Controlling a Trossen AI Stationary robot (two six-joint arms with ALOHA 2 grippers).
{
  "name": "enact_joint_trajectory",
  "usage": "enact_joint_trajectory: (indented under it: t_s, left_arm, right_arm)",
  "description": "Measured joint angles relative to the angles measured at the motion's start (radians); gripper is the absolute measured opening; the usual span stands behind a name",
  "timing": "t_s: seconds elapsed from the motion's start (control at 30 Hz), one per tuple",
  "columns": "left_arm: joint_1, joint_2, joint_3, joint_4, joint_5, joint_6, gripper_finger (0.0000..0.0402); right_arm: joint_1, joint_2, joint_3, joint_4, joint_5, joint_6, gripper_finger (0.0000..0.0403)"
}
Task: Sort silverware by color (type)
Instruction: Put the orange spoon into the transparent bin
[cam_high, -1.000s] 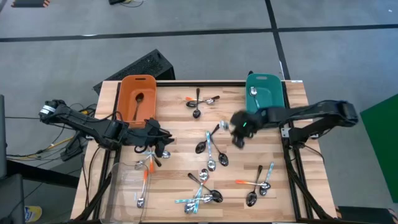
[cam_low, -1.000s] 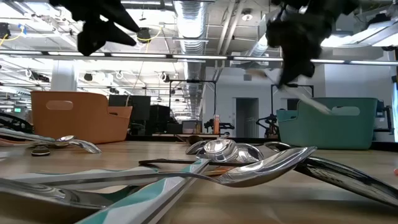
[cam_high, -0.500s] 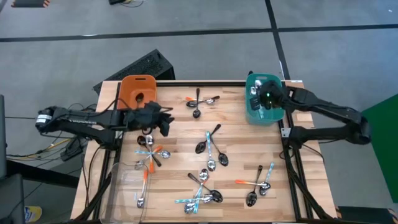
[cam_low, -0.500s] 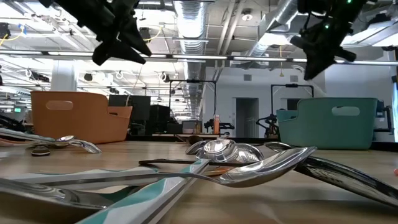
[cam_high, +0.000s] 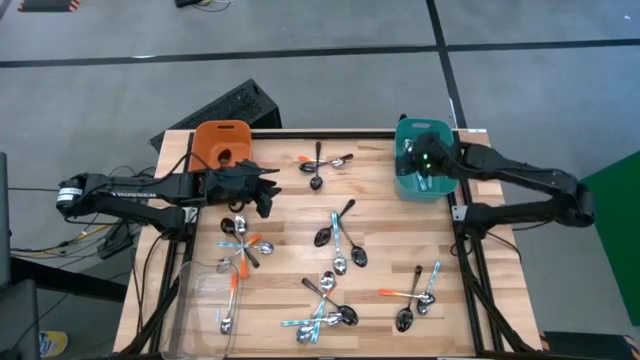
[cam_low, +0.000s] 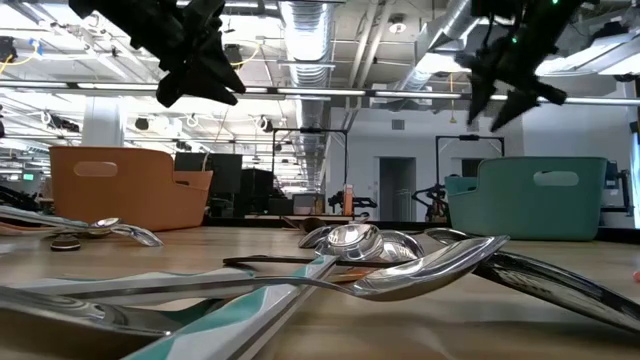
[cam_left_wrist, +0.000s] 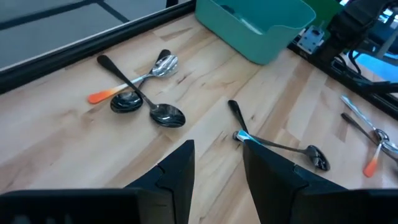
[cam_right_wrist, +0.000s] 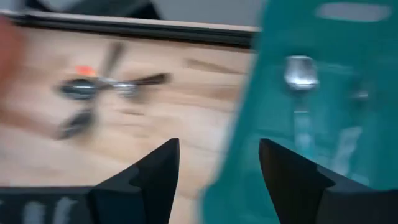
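1. Our right gripper (cam_high: 421, 165) hangs over the teal bin (cam_high: 440, 135), jaws wide and empty; a spoon (cam_right_wrist: 300, 78) lies in the bin ahead of them.
2. Our left gripper (cam_high: 268, 187) sits beside the orange bin (cam_high: 213, 135), jaws narrowly parted, empty.
3. Spoons (cam_high: 337, 243) lie scattered on the surface (cam_high: 380, 215) ahead of the left jaws.

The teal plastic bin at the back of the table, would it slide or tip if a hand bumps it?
The teal plastic bin would probably slide rather than tip: it looks low and wide. It seems light, holding only a spoon or two, and the smooth wooden table likely gives little grip.
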Motion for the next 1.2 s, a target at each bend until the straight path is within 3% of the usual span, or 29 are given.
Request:
enact_joint_trajectory:
  t_s: [0.37, 0.53, 0.83, 1.2]
  left_arm:
    - [-0.002, 0.0, 0.0, 0.015, 0.033, -0.051, 0.0123]
    - [-0.003, 0.0, 0.0, 0.016, 0.034, -0.076, 0.0123]
    - [-0.012, 0.0, 0.0, 0.095, 0.096, -0.18, 0.0123]
    - [-0.129, 0.0, 0.0, 0.182, 0.11, -0.212, 0.0123]
  right_arm:
    - [0.426, 0.031, 0.0, -0.01, 0.048, 0.459, 0.0224]
    - [0.644, 0.083, 0.0, -0.006, 0.017, 0.427, 0.0218]
    - [0.988, 0.28, 0.0, 0.014, -0.145, 0.465, 0.02]
    - [1.195, 0.464, 0.0, 0.099, -0.213, 0.553, 0.0195]
